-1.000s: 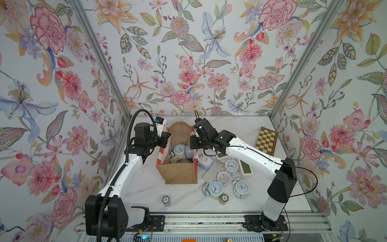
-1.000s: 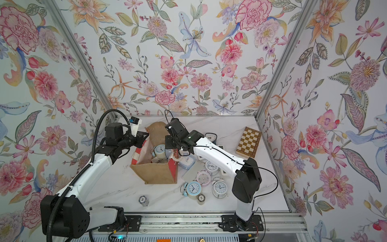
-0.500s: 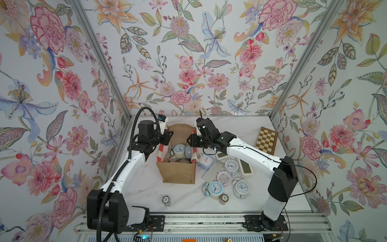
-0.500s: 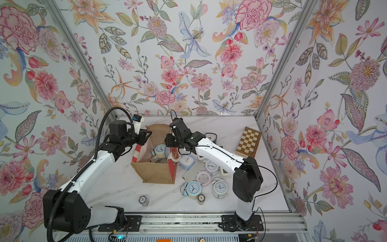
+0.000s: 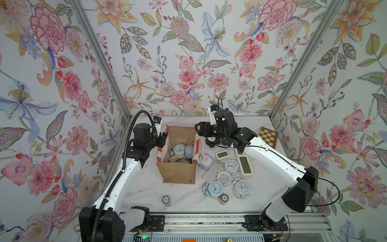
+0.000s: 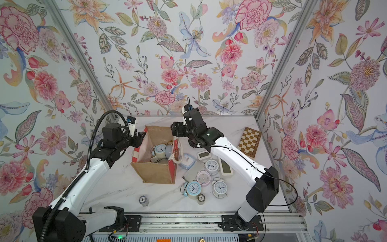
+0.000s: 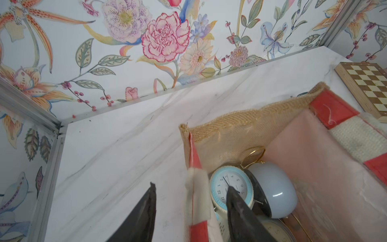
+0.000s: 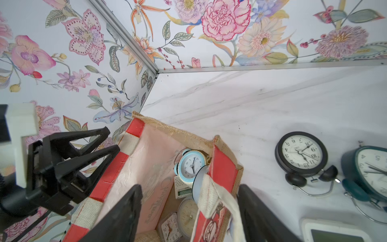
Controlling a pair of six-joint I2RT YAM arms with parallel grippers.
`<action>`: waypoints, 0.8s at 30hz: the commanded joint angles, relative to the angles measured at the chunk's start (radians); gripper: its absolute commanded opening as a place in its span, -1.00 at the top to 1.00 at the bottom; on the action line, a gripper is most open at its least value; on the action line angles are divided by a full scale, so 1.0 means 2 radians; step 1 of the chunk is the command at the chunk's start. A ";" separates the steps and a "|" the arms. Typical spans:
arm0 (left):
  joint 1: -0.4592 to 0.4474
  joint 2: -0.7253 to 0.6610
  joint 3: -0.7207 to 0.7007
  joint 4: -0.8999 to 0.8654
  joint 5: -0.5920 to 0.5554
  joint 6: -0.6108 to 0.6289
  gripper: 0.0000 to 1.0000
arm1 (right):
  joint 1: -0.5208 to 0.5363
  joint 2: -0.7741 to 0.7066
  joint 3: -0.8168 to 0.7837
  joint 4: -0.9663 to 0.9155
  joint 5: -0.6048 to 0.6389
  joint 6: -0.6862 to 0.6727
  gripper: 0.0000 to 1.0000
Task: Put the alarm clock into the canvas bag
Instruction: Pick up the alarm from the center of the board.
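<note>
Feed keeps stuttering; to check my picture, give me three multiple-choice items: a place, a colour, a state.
1. Where is the chessboard?
A. back right of the table
B. by the front rail
C. under the left arm

2. The topmost clock in the canvas bag has a rim that is:
A. black
B. light blue
C. pink

3. The left gripper is:
A. shut on a clock
B. shut on a handle
C. open, astride the bag's striped side wall

1 A: it lies at the far right edge.
2 B: blue ring round a white dial.
3 C: fingers apart, wall between them.
</note>
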 commanded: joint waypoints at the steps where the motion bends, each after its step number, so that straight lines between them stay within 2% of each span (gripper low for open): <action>1: -0.003 -0.010 -0.012 -0.017 0.007 0.004 -0.04 | -0.003 -0.016 -0.023 -0.006 0.026 -0.022 -0.48; 3: -0.003 -0.005 -0.015 -0.020 0.006 0.003 0.06 | -0.004 -0.022 -0.033 -0.005 0.030 -0.019 -0.48; 8: -0.003 0.005 -0.013 -0.018 -0.013 0.003 0.62 | -0.004 -0.030 -0.050 -0.007 0.035 -0.014 -0.48; 11: -0.003 0.004 -0.007 -0.012 -0.032 0.007 0.83 | -0.004 -0.030 -0.053 -0.018 0.040 -0.013 -0.46; 15: -0.003 -0.007 -0.012 0.004 -0.036 0.008 0.95 | -0.006 -0.037 -0.065 -0.028 0.025 -0.029 -0.45; 17: -0.003 -0.017 -0.026 0.026 -0.010 0.011 0.96 | -0.011 -0.044 -0.076 -0.033 0.007 -0.040 -0.45; 20: -0.003 -0.028 -0.050 0.057 0.023 0.001 0.87 | -0.020 -0.051 -0.091 -0.053 0.001 -0.039 -0.44; 24: -0.003 -0.025 -0.061 0.063 0.038 -0.003 0.76 | -0.029 -0.059 -0.117 -0.075 -0.002 -0.039 -0.43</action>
